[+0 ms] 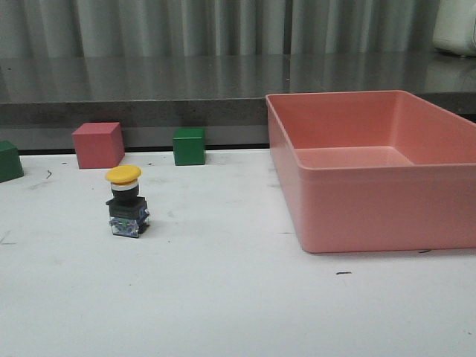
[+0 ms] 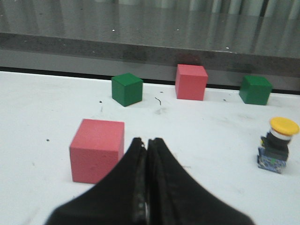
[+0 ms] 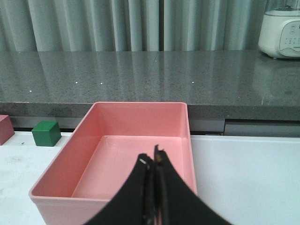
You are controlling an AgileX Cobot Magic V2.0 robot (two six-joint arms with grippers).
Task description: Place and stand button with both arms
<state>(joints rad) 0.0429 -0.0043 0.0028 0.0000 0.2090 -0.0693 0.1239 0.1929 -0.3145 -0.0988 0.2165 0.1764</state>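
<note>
The button [image 1: 126, 201] stands upright on the white table, yellow cap on top, dark base with bluish contacts below; nothing holds it. The left wrist view also shows the button [image 2: 276, 145], standing far off to one side of the fingers. My left gripper [image 2: 146, 140] is shut with nothing between its fingers, low over the table beside a red cube [image 2: 97, 150]. My right gripper [image 3: 152, 158] is shut and empty, held up in the air short of the pink bin [image 3: 70, 161]. Neither arm appears in the front view.
The large pink bin [image 1: 349, 223] fills the right side of the table. A red cube [image 1: 97, 145] and a green cube [image 1: 189, 146] sit at the table's back edge, another green cube [image 1: 9, 161] at far left. A dark counter runs behind.
</note>
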